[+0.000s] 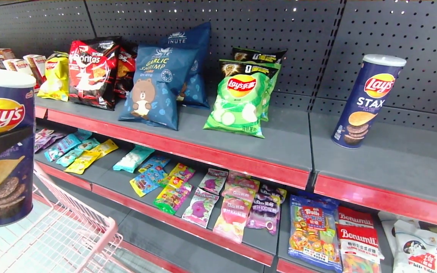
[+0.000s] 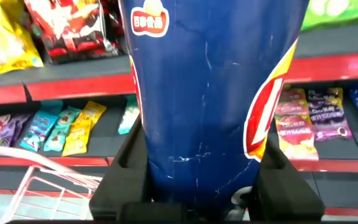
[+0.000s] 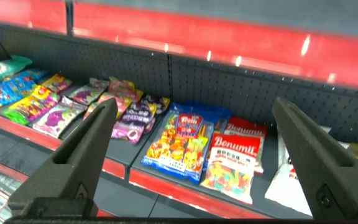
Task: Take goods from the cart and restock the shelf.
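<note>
Dark blue chip canister [image 2: 210,74] clamped in left gripper [image 2: 204,168] near pink cart [image 1: 89,227], right gripper [image 3: 196,112] spread wide, matching canister [image 1: 368,100] upright on shelf [image 1: 279,148].

The right gripper [image 3: 194,106] is spread wide, with nothing between its fingers [image 3: 79,168]. At its twelve o'clock a blue gummy bag [image 3: 182,140] lies on the shelf [image 3: 160,182], touching red-and-white bags [image 3: 235,158] at one o'clock. Purple and pink sweet packets [image 3: 126,115] lie at eleven o'clock, below the pegboard wall [image 3: 229,78].
</note>
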Tool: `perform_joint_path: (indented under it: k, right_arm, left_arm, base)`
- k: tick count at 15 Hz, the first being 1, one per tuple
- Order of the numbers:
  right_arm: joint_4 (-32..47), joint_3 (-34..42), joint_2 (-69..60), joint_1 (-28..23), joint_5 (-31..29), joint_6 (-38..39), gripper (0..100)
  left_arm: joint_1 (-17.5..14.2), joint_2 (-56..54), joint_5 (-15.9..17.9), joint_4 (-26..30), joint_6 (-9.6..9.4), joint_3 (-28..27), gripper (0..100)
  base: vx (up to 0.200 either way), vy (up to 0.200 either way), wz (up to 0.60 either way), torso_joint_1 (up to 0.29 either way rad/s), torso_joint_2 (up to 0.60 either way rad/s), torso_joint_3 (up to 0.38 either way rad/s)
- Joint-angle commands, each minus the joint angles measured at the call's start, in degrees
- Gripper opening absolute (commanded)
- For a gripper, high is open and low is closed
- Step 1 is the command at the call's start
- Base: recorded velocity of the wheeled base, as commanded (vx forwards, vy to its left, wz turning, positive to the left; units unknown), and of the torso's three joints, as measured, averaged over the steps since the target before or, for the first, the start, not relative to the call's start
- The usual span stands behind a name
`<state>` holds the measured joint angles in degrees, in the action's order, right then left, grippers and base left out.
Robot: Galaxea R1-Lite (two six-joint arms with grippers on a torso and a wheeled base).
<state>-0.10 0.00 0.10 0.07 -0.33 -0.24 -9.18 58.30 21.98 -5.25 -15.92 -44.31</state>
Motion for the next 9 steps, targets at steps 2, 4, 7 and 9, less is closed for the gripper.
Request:
perform_joint_path:
  k: [2,4,7,9]
  right_arm:
    - [0.01,0.00,-0.01,0.01,-0.02,-0.02,100]
    - [0.01,0.00,-0.01,0.01,-0.02,-0.02,100]
    - [0.01,0.00,-0.01,0.01,-0.02,-0.02,100]
    - [0.01,0.00,-0.01,0.01,-0.02,-0.02,100]
  left_arm:
    - [0.74,0.15,-0.01,-0.02,-0.08,0.10,0]
    - [1.09,0.33,-0.01,-0.02,-0.08,0.02,0]
    - [1.18,0.59,-0.01,-0.02,-0.87,0.02,0]
    - [1.27,0.77,-0.01,-0.02,-1.22,0.10,0]
  base:
    - [0.000,0.000,0.00,0.259,-0.58,-0.325]
    - [0.000,0.000,0.00,0.273,-0.61,-0.334]
    - [0.000,0.000,0.00,0.219,-0.48,-0.256]
    - [0.000,0.000,0.00,0.190,-0.38,-0.212]
